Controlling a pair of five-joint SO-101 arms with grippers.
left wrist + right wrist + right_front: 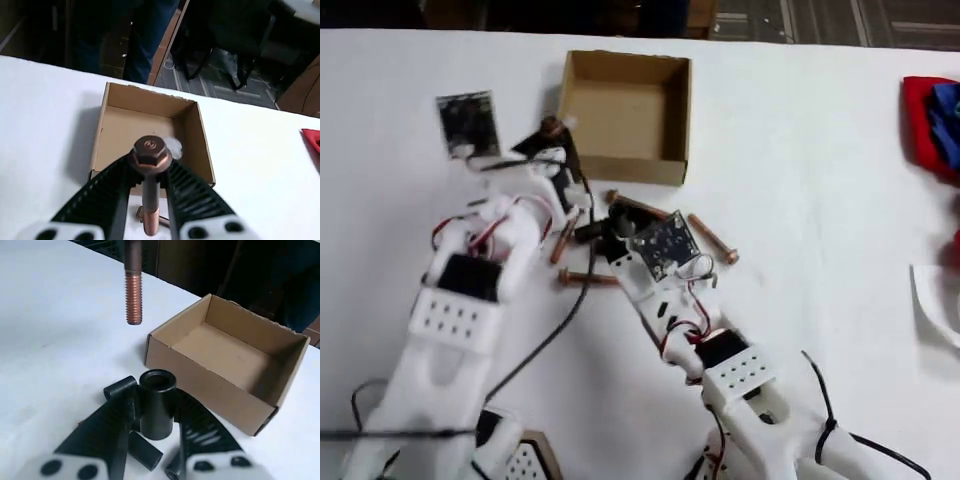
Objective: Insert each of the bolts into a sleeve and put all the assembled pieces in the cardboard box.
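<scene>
My left gripper (pixel 151 169) is shut on a copper bolt (pixel 150 200), held upright just under its hex head, in front of the cardboard box (pixel 116 132). In the high view this gripper (pixel 556 150) stands by the box's (pixel 625 115) near left corner. Beside it, my right gripper (pixel 157 407) is shut on a black sleeve (pixel 158 405), standing upright with its bore facing up. The held bolt (pixel 133 290) hangs above and beyond the sleeve, its threaded tip off to one side of the bore. The box (pixel 225 357) is empty.
Loose bolts lie on the table near the box: one (pixel 638 207) at the right gripper, one (pixel 713 238) further right, one (pixel 588 278) nearer the front. Spare black sleeves (pixel 120 387) lie under the right gripper. The dark board at left is my left wrist camera's; cloth (pixel 932 115) lies far right.
</scene>
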